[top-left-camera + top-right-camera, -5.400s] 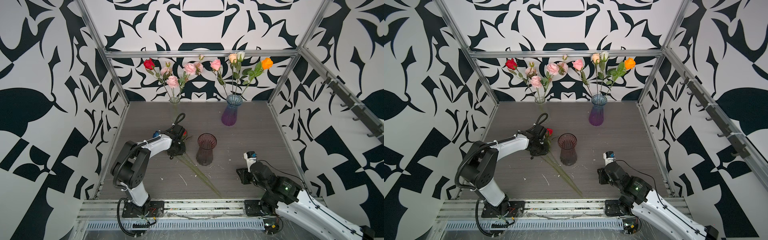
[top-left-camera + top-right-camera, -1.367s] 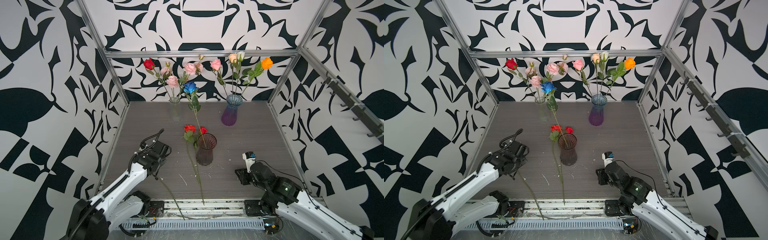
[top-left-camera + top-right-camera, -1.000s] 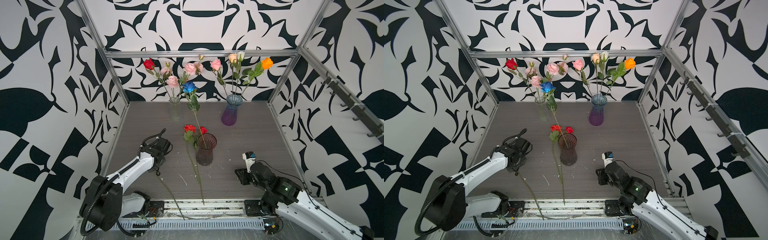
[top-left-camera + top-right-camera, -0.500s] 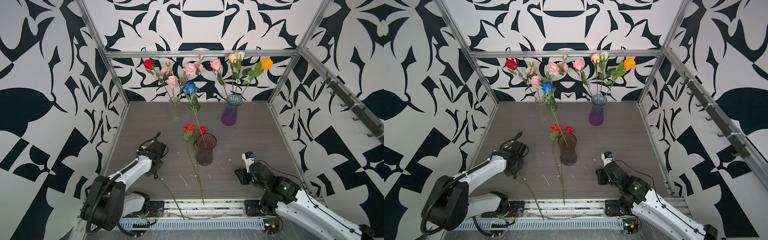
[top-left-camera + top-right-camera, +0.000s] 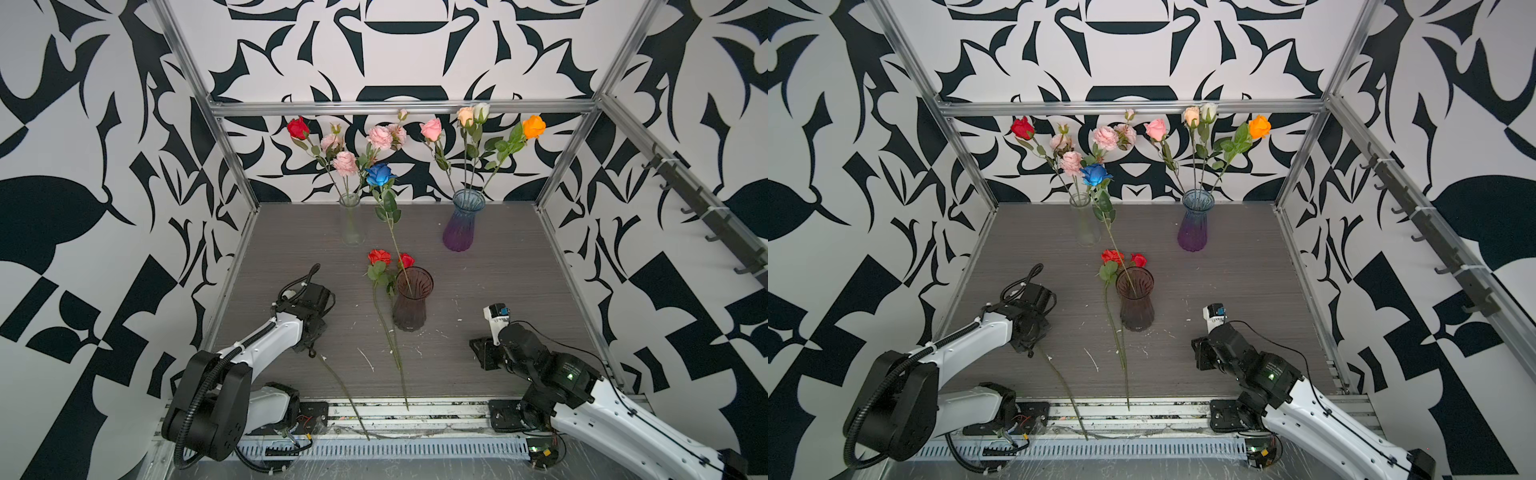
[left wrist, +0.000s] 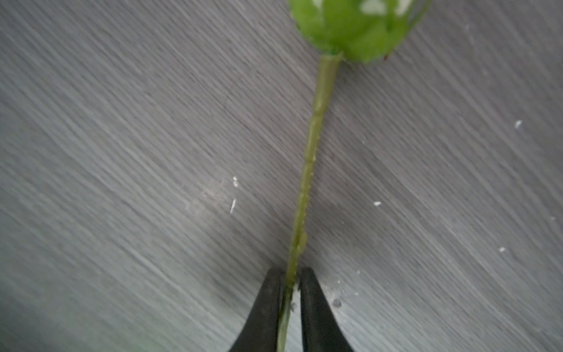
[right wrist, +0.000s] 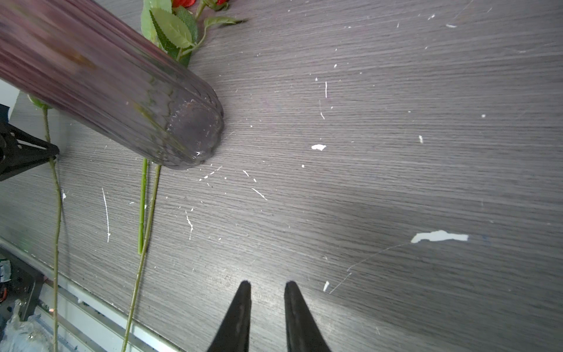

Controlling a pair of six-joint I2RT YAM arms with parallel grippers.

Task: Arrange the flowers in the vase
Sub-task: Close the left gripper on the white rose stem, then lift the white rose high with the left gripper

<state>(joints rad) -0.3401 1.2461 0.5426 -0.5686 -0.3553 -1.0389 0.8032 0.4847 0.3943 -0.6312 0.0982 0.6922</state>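
A dark maroon ribbed vase point(image 5: 411, 305) point(image 5: 1136, 305) stands mid-table with a blue rose point(image 5: 380, 174) in it. Two red roses point(image 5: 379, 256) lie beside it, their stems point(image 5: 395, 353) running to the front edge. Left of them lies another flower; its long stem point(image 5: 343, 384) point(image 6: 307, 170) passes between my left gripper's point(image 6: 292, 274) point(image 5: 309, 351) jaws, which are nearly shut on it. Its green-cupped head point(image 6: 350, 27) shows only in the wrist views. My right gripper point(image 7: 267, 286) point(image 5: 482, 353) hovers low over bare table right of the vase, open and holding nothing.
At the back stand a clear vase point(image 5: 351, 220) with red and pink flowers and a blue-purple vase point(image 5: 459, 224) with pink, peach, white and orange roses. A metal rail point(image 5: 415, 411) edges the front; patterned walls close the other sides.
The left gripper's jaws have closed in on the stem lying on the table. The right arm and the flowers at the back have not moved.
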